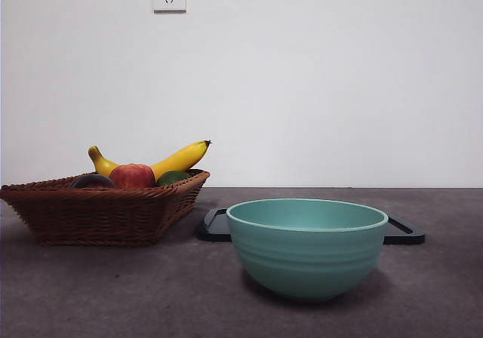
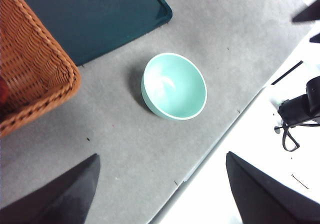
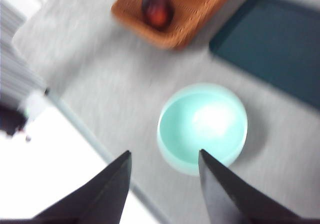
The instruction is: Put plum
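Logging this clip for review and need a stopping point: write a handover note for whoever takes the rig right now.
Left gripper: open, empty, high above the table near the bowl.
Right gripper: open, empty, also high, over the bowl's near side.
Plum: in the basket, at one end, beside the apple, with a banana and a green fruit.
Bowl: nothing in it, in front of the dark tray.
Done: nothing; plum untouched.
Left: pick the plum from the basket and put it down, probably in the bowl.
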You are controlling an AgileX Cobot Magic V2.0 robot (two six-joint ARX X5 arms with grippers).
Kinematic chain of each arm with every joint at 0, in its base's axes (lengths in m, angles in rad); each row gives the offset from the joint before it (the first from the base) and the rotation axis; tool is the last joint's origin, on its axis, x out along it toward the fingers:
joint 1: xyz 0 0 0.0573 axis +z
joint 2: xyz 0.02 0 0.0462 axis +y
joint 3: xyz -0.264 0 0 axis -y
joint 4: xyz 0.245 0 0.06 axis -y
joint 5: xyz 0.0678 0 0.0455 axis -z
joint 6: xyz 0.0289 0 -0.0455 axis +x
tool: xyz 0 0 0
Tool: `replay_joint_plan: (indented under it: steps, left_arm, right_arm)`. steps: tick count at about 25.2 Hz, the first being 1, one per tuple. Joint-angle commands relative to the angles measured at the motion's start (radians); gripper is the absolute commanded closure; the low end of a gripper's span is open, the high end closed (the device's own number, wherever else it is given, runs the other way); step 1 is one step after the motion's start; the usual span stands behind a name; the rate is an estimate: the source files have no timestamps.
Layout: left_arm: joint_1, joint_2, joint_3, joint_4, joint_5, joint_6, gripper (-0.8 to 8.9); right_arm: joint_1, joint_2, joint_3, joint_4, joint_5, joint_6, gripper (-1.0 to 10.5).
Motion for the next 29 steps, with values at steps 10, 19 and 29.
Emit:
replay_joint_plan:
  steps: [10,19,29]
  left_arm:
    - [-0.003,0.006,0.016,-0.010,0.005,0.016,4.12]
    - [-0.003,0.006,0.016,-0.010,0.005,0.016,4.15]
    - [-0.003,0.006,0.016,-0.010,0.005,0.016,8.03]
  right_arm:
    - [0.006,-0.024,0.015,-0.101,-0.004,-0.026,7.3]
    - [0.006,-0.025,0.015,-0.102,-0.003,-0.029,7.3]
    - [0.006,-0.025,0.015,-0.102,0.008,-0.039,9.4]
